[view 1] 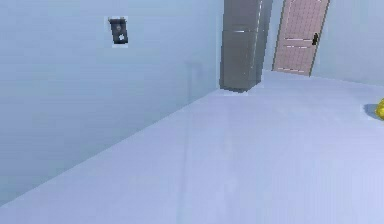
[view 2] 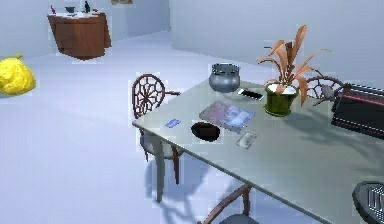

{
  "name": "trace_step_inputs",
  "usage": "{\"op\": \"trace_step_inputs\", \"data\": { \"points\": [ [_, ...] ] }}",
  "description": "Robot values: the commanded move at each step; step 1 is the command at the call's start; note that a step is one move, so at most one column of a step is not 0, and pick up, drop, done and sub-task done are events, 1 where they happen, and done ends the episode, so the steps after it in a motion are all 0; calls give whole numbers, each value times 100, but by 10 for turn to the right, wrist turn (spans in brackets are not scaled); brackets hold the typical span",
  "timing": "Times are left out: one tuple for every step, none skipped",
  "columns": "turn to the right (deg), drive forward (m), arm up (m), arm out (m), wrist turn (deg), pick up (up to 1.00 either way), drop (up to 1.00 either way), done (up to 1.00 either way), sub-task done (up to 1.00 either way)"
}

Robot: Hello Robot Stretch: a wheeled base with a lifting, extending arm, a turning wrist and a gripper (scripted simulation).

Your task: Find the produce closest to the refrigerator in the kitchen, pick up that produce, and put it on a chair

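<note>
wide bare floor (view 1: 250,160) ahead, and at its far end the tall grey refrigerator (view 1: 243,45) stands against the wall, just beside a pale door (view 1: 300,35). off to the arm's side, the long table (view 2: 300,165) sits close, crowded with things. a wooden cabinet (view 2: 80,35) is well apart, at the back.

a round-backed chair (view 2: 152,98) is drawn up at the table's end, a fair landing spot later. its seat is partly tucked under the top, so a drop there could catch the table edge.

a potted plant (view 2: 285,75) stands tall and would tip easily if the arm swept across. the yellow lump (view 2: 15,75) on the floor looks crumpled and bag-like. here's the trap: take it for fruit by colour alone and the wrong thing gets picked.

the dark pot (view 2: 226,77) and a flat book (view 2: 228,115) lie on the table too. neither of them is produce.

where the produce is, i cannot tell. i'd judge it lies nearer the refrigerator, so grabbing anything off this table risks missing "closest". the table is close alongside, and i reckon a careless turn of the base could clip it or the chair. the state of the fingers: cannot tell.
</note>
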Motion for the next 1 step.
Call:
{"op": "trace_step_inputs", "data": {
  "points": [
    [0,0,38,0,0,0,0,0,0]
  ]
}}
